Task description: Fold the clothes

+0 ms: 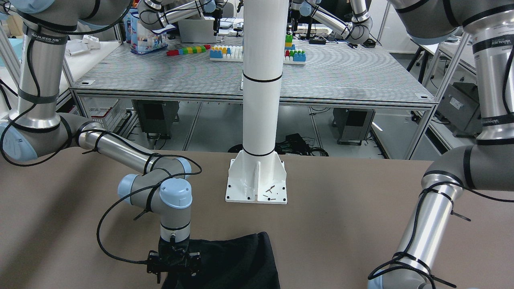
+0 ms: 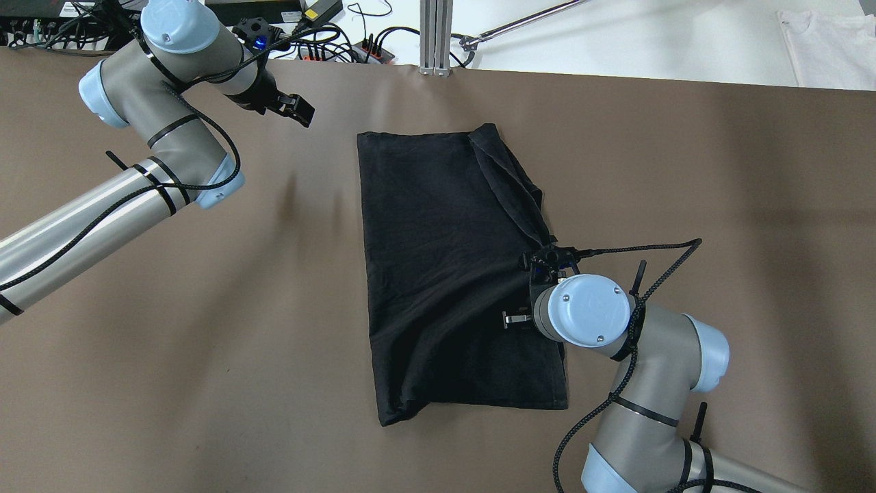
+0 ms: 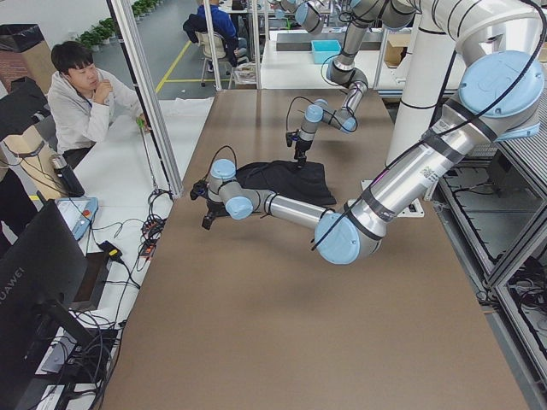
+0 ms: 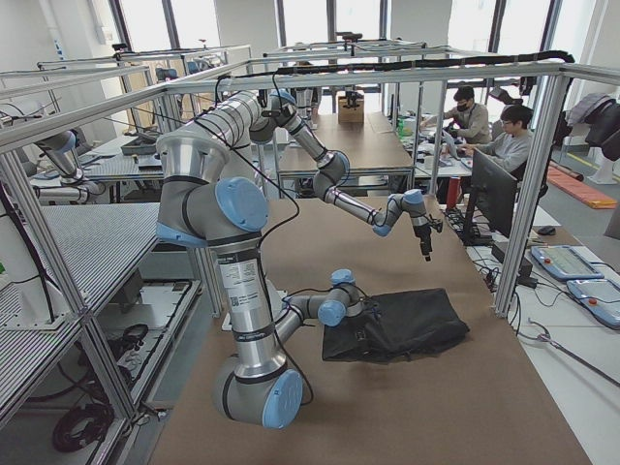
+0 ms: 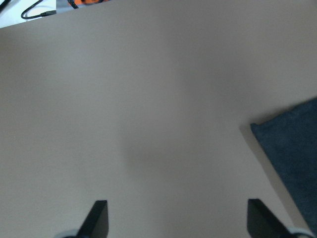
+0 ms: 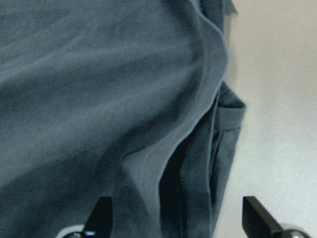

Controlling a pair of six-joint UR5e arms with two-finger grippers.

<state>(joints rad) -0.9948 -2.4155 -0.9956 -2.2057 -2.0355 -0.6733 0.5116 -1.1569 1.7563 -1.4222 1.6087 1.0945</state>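
Brown tabletop (image 2: 205, 308), with a white pillar (image 1: 259, 80) bolted at the robot's side. Clothes (image 2: 438, 260): one black piece lying flat mid-tabletop, with a narrow flap (image 2: 510, 185) turned over along its edge on the robot's right. Right fingers (image 6: 255, 212): spread wide, nothing between them, poised over that right edge where the flap ends and layered hems show. Left fingers (image 5: 97, 218): also spread and empty, over bare tabletop near the cloth's far left corner, apart from it.

Assessment: folding looks to be at an early stage. The step in hand appears to be taking hold of the right edge. The next move calls for lowering, closing on every layer of the hem, then carrying it across without dragging the layer beneath.

Not established: whether the right fingers touch the fabric, since the wrist covers them in the overhead view. The front-facing view cuts the cloth off at its lower border.
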